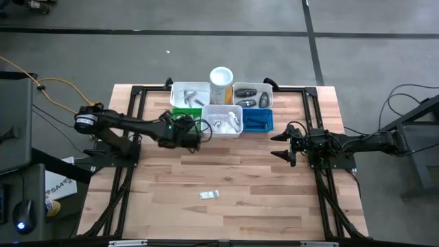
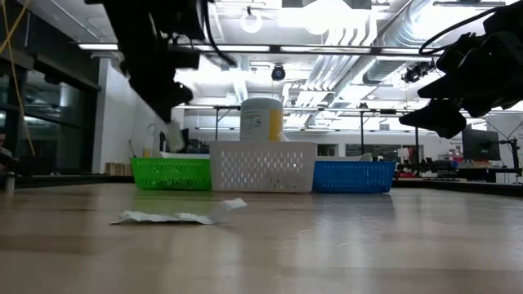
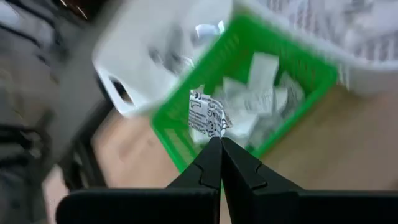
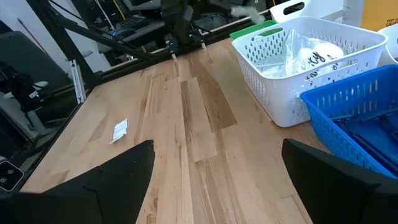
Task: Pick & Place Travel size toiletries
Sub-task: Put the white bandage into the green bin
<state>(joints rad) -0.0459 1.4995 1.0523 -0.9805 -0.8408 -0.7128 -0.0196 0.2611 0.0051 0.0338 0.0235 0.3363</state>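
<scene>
My left gripper is shut on a small white crinkly packet with dark print. It hovers just over the near edge of the green bin, which holds more white packets. In the high view this gripper is beside the green bin. A second white packet lies flat on the bare wood toward the near edge; it also shows in the low view and the right wrist view. My right gripper waits open above the table's right part, touching nothing. My left gripper pinches the packet's lower edge between its two fingertips, coming from above and slanting toward the far edge. The packet is lifted clear. In the low view it hangs from the fingers, above the green bin's rim.
The bins cluster at the far middle of the table: a white mesh bin with clear packets, a blue bin, a white bin and a white bin of dark oval pieces. A white-and-yellow cylinder stands between them. Bare wood spreads toward the near edge.
</scene>
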